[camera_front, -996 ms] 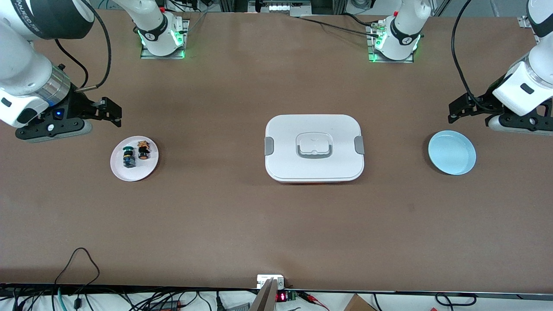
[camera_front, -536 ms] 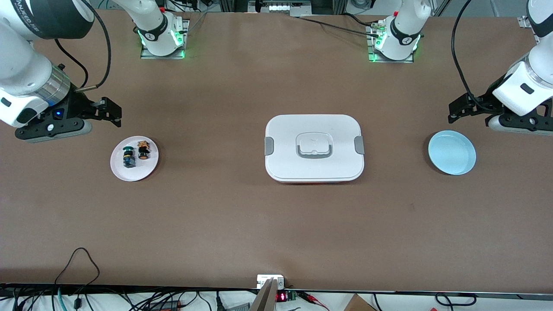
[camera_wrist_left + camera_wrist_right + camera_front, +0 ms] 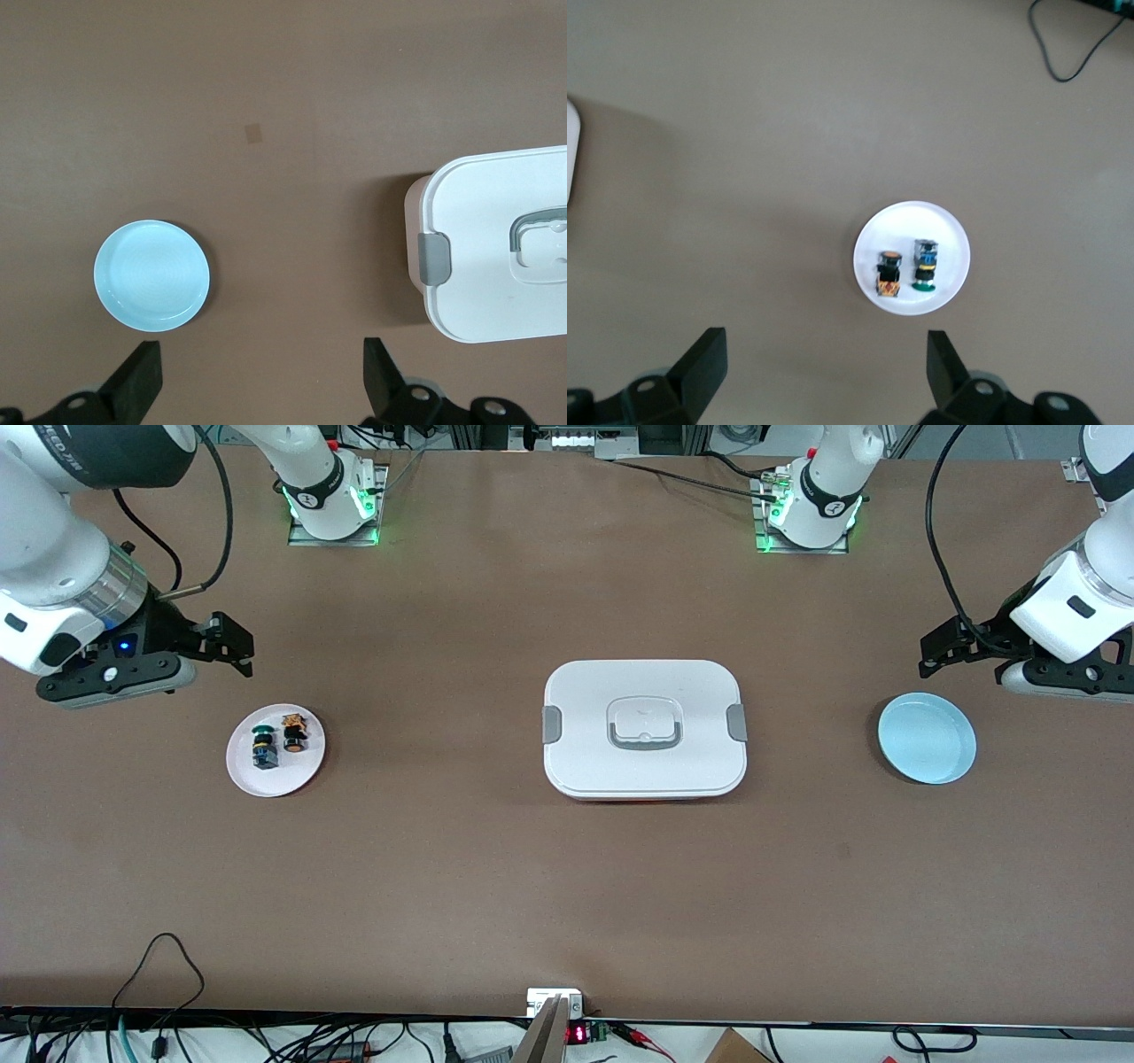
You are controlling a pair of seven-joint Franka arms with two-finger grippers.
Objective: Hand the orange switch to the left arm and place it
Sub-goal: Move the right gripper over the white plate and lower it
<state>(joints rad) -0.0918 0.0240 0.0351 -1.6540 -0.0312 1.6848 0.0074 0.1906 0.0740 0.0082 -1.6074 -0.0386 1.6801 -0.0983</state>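
Table: brown surface carrying every object, with the arm bases along its edge farthest from the front camera.
Box: white rounded container with grey side clips and a grey-outlined recessed lid handle, at the table's middle, lid on; it also shows in the left wrist view.
Right arm: comes in from its own end of the table; the right gripper hangs over bare table just beside the white plate, fingers spread wide, nothing between them.
Left arm: waits at its own end; the left gripper hangs over bare table near the blue plate, fingers spread wide, nothing between them.
Blue plate: pale blue round dish toward the left arm's end, well apart from the box.
White plate: round, toward the right arm's end, carrying both switches.
Orange switch: lies on the white plate, just beside the green switch, on the side toward the box.
Green switch: green cap, blue body, also on the white plate.
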